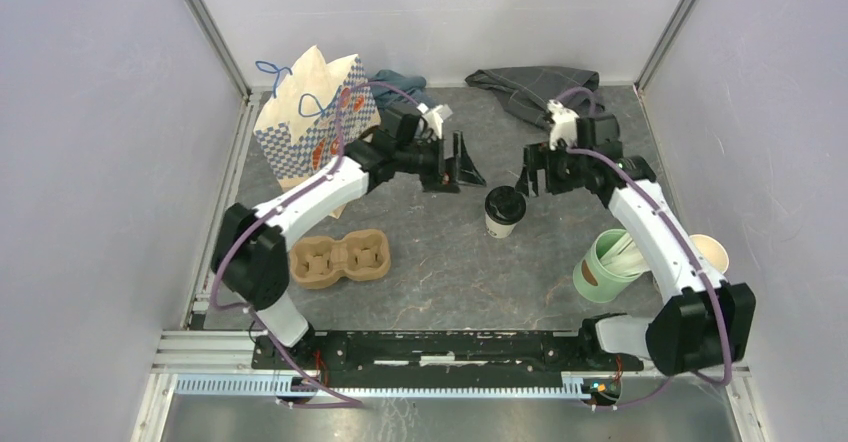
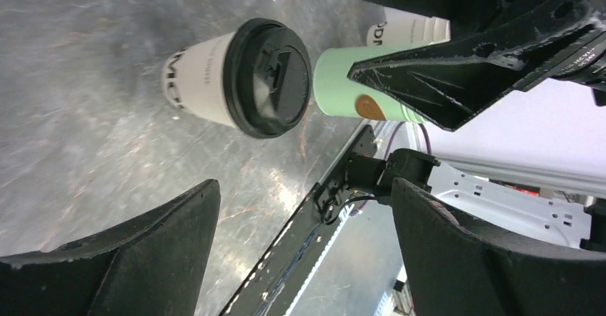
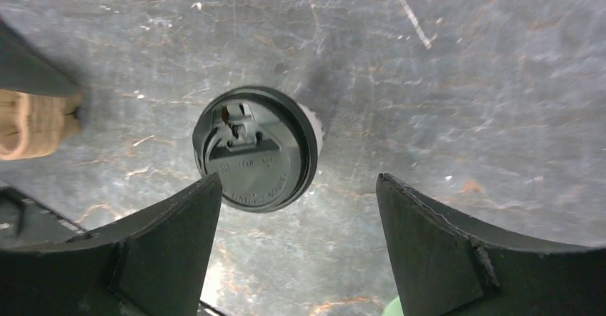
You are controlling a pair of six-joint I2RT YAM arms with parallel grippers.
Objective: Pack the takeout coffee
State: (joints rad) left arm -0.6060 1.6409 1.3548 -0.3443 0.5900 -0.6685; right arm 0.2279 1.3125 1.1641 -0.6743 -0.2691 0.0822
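Grey scuffed table (image 1: 440,252). Takeout coffee (image 1: 504,210) upright near the middle, black lid on. Cardboard cup carrier (image 1: 338,259) flat toward the near left side. Paper bag (image 1: 310,112) with blue check print and blue handles in the far left corner, dark blue cloth (image 1: 400,87) just beside it. Grey cloth (image 1: 525,87) bunched at the far edge. Mint-green cup (image 1: 605,267) holding white sticks near the right edge, lidless white cup (image 1: 712,254) right at that edge.

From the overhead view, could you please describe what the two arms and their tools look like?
The left arm and right arm have white links between bulky black joints. A thin purple cable loops along each. The left tool and right tool are matte black, each with two broad, wedge-shaped fingers; I see no readable markings.
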